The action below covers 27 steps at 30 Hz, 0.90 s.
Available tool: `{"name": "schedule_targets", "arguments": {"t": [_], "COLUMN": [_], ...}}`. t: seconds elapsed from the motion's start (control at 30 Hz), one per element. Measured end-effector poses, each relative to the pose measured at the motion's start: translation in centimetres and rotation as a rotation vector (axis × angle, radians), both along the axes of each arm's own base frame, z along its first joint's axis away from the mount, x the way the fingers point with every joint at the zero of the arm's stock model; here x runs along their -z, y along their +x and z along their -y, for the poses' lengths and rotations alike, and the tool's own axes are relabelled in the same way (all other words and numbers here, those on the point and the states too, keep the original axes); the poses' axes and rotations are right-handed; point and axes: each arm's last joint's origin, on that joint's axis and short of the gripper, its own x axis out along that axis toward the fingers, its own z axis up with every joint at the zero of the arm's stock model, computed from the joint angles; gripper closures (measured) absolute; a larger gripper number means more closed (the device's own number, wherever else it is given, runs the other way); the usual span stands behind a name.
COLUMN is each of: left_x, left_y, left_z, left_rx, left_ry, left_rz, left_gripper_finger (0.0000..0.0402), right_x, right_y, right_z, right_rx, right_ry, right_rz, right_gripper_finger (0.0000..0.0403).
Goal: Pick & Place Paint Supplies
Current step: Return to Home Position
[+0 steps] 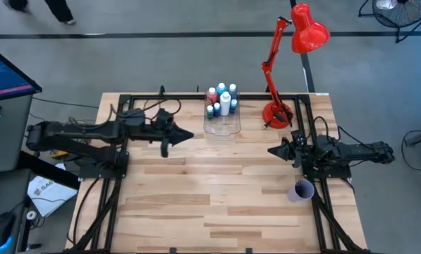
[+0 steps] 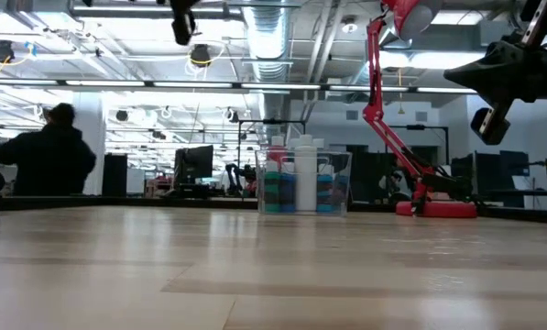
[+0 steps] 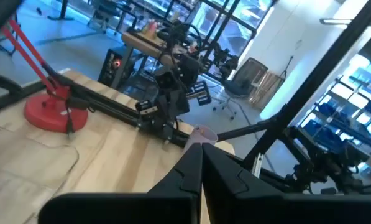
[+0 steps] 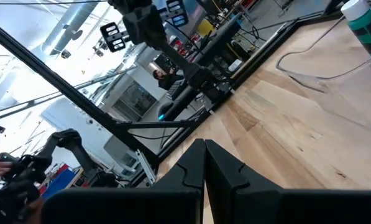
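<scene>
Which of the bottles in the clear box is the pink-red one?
The pink-red bottle, at the upper left of the cluster in the high view. It is the only reddish one; the rest are white, light blue or blue-green.

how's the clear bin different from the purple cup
The bin is see-through and boxy; the cup is purple and round. The bin stands at the table's far edge; the cup sits by the right arm. The bin holds bottles; the cup's contents cannot be told. Both stand open-topped on the table.
</scene>
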Motion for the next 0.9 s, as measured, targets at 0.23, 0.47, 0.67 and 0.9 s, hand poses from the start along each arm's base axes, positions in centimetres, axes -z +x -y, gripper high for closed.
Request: {"name": "schedule_targets", "arguments": {"t": [0.23,0.47,0.67,0.9], "left_x": [-1.6,-2.2,-2.0,0.8], "left_y": [-3.3,-6.2,-8.2,-10.4], "left_z": [0.4,0.9,1.2,1.6], "left_rx": [0.006,0.019,-0.001,-0.005], "left_ry": [0.133,0.196,0.240,0.197], "left_rz": [0.022,0.004,-0.035,0.008], "left_gripper_finger": [0.0402,0.0402,0.0402,0.0402], "right_x": [0.0,0.0,0.0,0.0], "right_y": [0.0,0.0,0.0,0.0], "right_z": [0.0,0.0,0.0,0.0], "right_rx": [0.000,0.000,-0.001,-0.001], "right_ry": [0.000,0.000,0.000,0.000], "right_rz": [0.000,0.000,0.000,-0.002], "right_gripper_finger": [0.0403,0.0403,0.0403,0.0403]}}
